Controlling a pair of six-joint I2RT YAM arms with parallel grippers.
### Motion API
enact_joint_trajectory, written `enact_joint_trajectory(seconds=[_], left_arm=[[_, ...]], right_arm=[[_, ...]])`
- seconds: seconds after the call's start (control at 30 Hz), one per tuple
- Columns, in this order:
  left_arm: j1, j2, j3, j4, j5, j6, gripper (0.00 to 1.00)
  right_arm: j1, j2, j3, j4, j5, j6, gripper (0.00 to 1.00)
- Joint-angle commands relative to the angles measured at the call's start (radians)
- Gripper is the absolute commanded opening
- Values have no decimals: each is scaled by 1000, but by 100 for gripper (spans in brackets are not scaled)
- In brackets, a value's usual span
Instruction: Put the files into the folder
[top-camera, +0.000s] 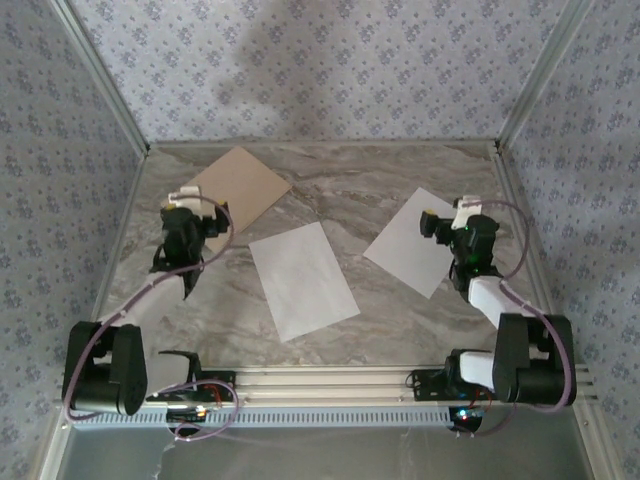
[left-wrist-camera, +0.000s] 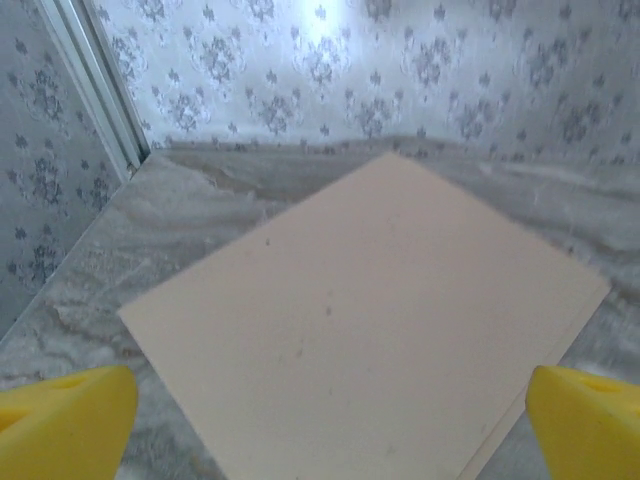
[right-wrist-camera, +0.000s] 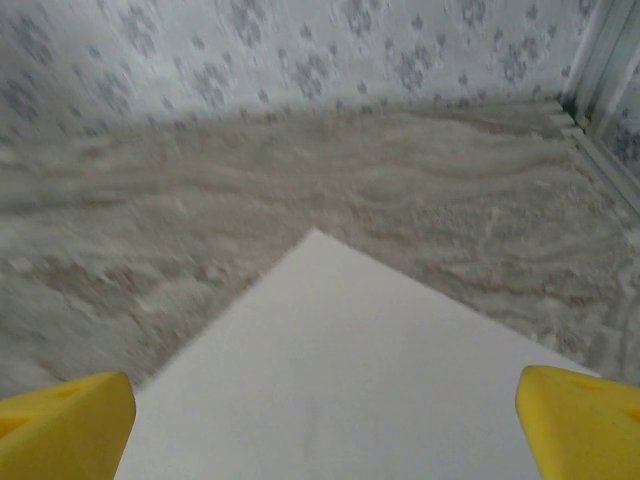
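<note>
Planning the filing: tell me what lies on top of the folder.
Nothing lies on the folder; the centre sheet and right sheet lie apart from it. Its inside is covered.

We read the folder as matt tan cardboard, faintly speckled and slightly fibrous. The middle sheet and the right sheet are plain white paper, smooth and matt. The table has a grey marble-look top, smooth with a dull sheen (real stone or a print, we can't tell). The walls have a matt patterned covering. The rails are pale brushed metal. The fingertips of the left gripper are smooth yellow plastic, and the right gripper has the same.
</note>
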Motion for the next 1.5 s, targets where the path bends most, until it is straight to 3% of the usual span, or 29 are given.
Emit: enact_joint_trajectory(seconds=[0.0, 0.07, 0.17, 0.23, 0.27, 0.33, 0.47, 0.73, 1.2, 1.47], left_arm=[[-10, 37, 142, -244, 23, -129, 100], [1, 84, 197, -280, 128, -217, 100], [56, 200, 312, -355, 392, -376, 100], [67, 276, 390, -435, 421, -421, 100], [67, 302, 412, -459, 409, -427, 100], [80, 363, 455, -510, 408, -443, 100], [99, 509, 582, -633, 552, -418, 95], [108, 647, 683, -749, 556, -397, 93], [118, 712, 670, -831, 559, -433, 93], [105, 694, 596, -855, 589, -458, 93]], right_arm=[[0, -41, 68, -146, -130, 229, 100], [2, -30, 134, -233, -203, 372, 100], [22, 24, 250, -351, -409, 534, 100], [61, 71, 286, -317, -578, 582, 100], [89, 81, 286, -299, -592, 599, 100], [170, 86, 290, -303, -555, 596, 100], [321, 115, 312, -325, -509, 576, 100], [531, 298, 377, -266, -456, 642, 100], [685, 556, 518, -224, -429, 711, 100], [714, 623, 551, -214, -423, 724, 100]])
